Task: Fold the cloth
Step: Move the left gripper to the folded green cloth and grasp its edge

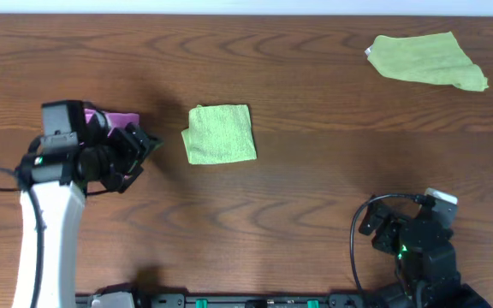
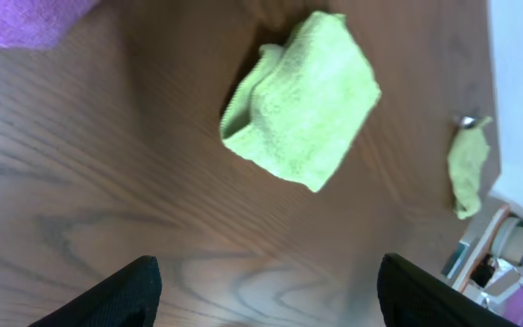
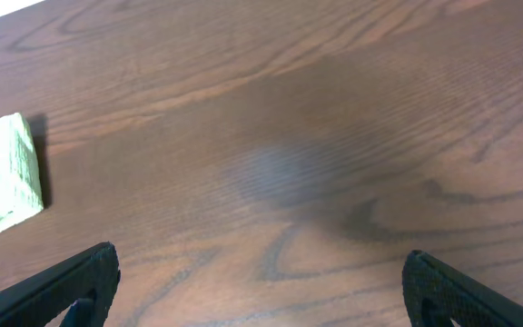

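Note:
The lime-green cloth (image 1: 219, 133) lies folded into a small thick square in the middle of the table. It also shows in the left wrist view (image 2: 302, 100) and at the left edge of the right wrist view (image 3: 3, 177). I see no tag on it. My left gripper (image 1: 141, 154) is open and empty, left of the cloth and apart from it; its fingers (image 2: 266, 272) are spread over bare wood. My right gripper (image 1: 375, 227) is open and empty at the front right, far from the cloth; its fingers (image 3: 261, 272) hover over bare table.
A duller olive-green cloth (image 1: 426, 60) lies unfolded at the back right and also shows in the left wrist view (image 2: 468, 168). A pink cloth (image 1: 122, 120) lies partly under the left arm and also shows in the left wrist view (image 2: 25, 18). The arm bases stand at the front edge.

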Motion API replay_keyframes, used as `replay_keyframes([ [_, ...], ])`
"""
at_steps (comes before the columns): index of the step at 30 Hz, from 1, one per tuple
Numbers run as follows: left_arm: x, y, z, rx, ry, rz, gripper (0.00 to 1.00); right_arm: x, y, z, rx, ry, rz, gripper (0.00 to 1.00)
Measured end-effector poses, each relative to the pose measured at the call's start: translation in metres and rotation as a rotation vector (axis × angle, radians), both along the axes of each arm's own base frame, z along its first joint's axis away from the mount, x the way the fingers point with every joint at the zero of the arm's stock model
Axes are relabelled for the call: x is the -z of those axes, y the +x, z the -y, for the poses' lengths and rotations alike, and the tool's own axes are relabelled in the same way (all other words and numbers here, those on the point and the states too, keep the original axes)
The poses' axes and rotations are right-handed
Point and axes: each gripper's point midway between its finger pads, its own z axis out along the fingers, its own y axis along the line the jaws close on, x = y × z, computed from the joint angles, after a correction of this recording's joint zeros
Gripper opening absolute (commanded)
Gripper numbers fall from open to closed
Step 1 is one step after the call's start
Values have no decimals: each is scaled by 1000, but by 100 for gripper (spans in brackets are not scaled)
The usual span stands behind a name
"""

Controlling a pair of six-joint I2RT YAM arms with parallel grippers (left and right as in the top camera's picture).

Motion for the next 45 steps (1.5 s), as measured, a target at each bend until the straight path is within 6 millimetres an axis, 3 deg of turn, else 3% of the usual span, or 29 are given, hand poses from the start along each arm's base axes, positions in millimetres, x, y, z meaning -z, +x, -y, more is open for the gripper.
replay_keyframes([
  [4, -2, -11, 1, -4, 11, 55, 81, 0, 0, 1, 3, -2, 2, 99],
  [7, 25, -21, 4, -33, -18, 43, 84, 0, 0, 1, 4, -3, 1, 99],
  [11, 57, -23, 10, -77, -85, 34, 97, 0, 0, 1, 6, -4, 2, 99],
  [13, 72, -24, 13, -112, -128, 27, 95, 0, 0, 1, 6, -5, 1, 99],
  [18, 84, -12, 23, -152, -197, 97, 95, 1, 0, 1, 6, -5, -1, 99],
  [28, 97, 7, 69, -108, -213, 109, 95, 1, 0, 1, 6, -5, -1, 99],
  [37, 128, 27, 69, -181, -218, 66, 95, 1, 0, 1, 6, -5, -1, 99],
  [45, 138, 42, 74, -199, -244, 85, 95, 1, 0, 1, 6, -5, -1, 99],
])
